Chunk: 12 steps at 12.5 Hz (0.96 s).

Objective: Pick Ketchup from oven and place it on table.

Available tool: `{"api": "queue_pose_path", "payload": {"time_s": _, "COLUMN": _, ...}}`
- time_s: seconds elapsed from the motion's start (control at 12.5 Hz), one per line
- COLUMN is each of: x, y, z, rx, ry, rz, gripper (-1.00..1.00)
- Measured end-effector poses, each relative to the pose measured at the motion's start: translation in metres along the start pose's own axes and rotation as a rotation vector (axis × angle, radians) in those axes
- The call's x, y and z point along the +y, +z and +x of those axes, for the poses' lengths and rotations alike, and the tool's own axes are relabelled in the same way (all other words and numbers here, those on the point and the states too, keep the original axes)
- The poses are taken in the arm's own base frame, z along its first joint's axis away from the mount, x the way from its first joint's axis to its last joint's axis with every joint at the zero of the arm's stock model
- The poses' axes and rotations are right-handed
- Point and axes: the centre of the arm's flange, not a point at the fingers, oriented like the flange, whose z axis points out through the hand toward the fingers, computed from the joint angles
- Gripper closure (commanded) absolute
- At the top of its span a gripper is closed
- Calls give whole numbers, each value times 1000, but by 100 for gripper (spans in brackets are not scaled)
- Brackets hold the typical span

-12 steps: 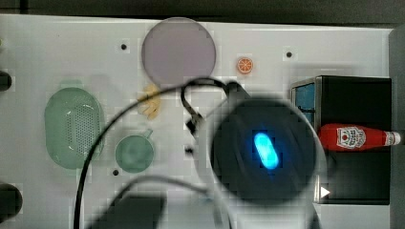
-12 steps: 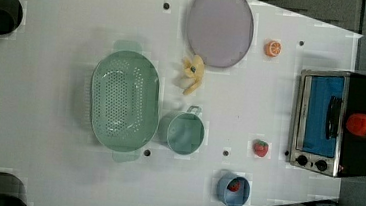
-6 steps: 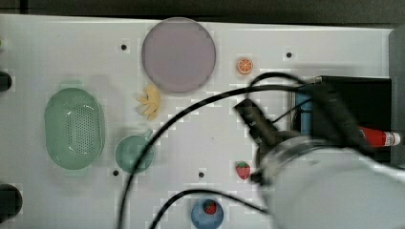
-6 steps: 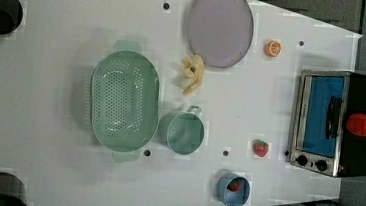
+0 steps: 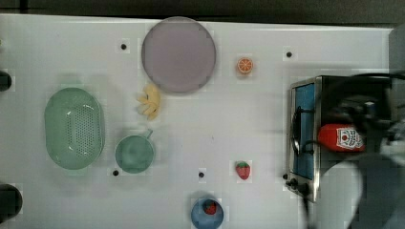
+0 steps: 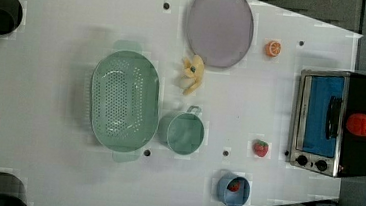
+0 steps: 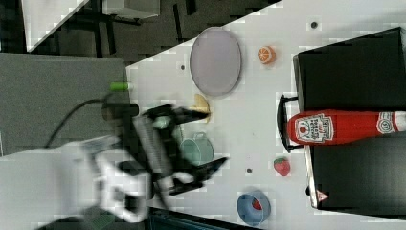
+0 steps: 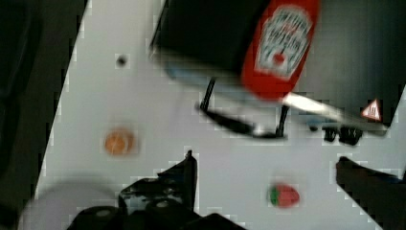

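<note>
Gripper [image 7: 213,172] is carried with jaws spread wide and empty, presumably pre-opened for the bottle's body. Beyond it, the strawberry [image 8: 283,195] sits on the table [image 5: 248,119] in front of the oven [image 6: 337,124]. Ketchup [image 7: 335,127] lies on its side on the oven's black top, above the door handle, apart from the gripper. Grasp not yet made; approach judged to be under way.
</note>
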Motion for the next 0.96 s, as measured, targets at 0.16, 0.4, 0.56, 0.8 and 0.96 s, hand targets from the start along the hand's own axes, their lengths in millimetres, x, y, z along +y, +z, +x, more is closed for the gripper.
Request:
{"api": "queue_pose_path", "payload": {"time_s": 0.16, "x": 18, "y": 43, "z": 47, "rx": 29, "ry": 96, "rz": -23, "gripper": -100}}
{"api": "queue_pose_path", "payload": {"time_s": 0.4, "x": 37, "y": 104, "z": 90, "rx": 44, "ry": 190, "rz": -75, "gripper": -100}}
{"api": "queue_pose_path", "payload": {"time_s": 0.56, "x": 43, "y": 132, "z": 102, "rx": 39, "ry": 229, "rz": -93, "gripper": -100}}
{"api": "queue_pose_path", "payload": {"time_s": 0.8, "x": 33, "y": 170, "z": 93, "rx": -15, "ry": 238, "rz": -117, "gripper": -100}}
{"api": "queue_pose_path", "payload": {"time_s": 0.96, "x": 31, "y": 196, "z": 82, "rx": -68, "ry": 279, "rz": -76, "gripper": -100}}
